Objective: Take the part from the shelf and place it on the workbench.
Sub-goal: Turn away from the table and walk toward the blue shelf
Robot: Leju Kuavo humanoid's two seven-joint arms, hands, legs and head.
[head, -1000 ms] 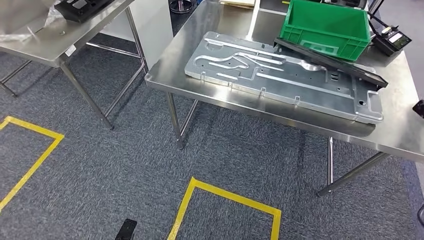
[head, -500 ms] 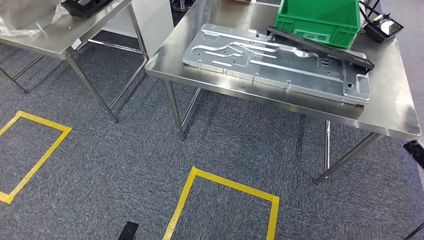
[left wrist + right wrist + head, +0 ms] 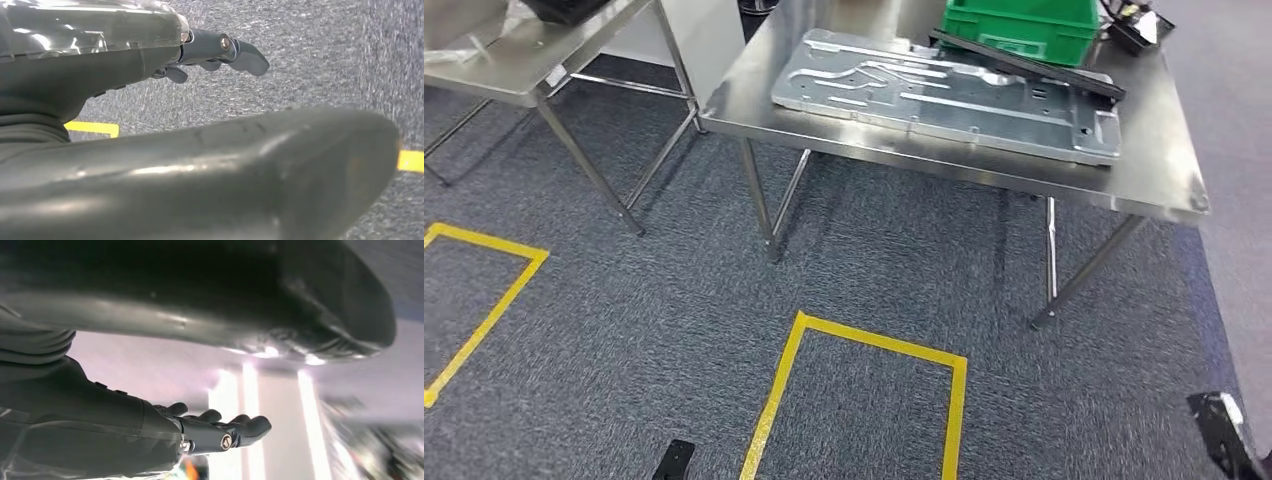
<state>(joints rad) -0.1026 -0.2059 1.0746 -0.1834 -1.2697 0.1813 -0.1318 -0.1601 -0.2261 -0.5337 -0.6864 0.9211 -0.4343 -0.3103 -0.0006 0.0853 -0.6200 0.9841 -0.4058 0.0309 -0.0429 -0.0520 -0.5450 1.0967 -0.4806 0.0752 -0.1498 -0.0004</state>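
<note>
While the left hand hangs and the right points level, both with fingers apart, holding nothing, left hand [image 3: 210, 50], right hand [image 3: 200, 432], metal part [image 3: 944, 95] flat along workbench [image 3: 1154, 165] front edge.

The head view looks down from high at the workbench [image 3: 1164, 180] and carpet [image 3: 624, 300]; both wrist cameras sit close behind their hands.

A silver embossed metal panel [image 3: 944, 92] lay on a brushed steel bench [image 3: 1159, 160], beside a bright green crate [image 3: 1014, 18] and a black strip [image 3: 1024, 62]. Yellow tape outlines [image 3: 864, 345] crossed the speckled blue-grey carpet [image 3: 624, 300].
</note>
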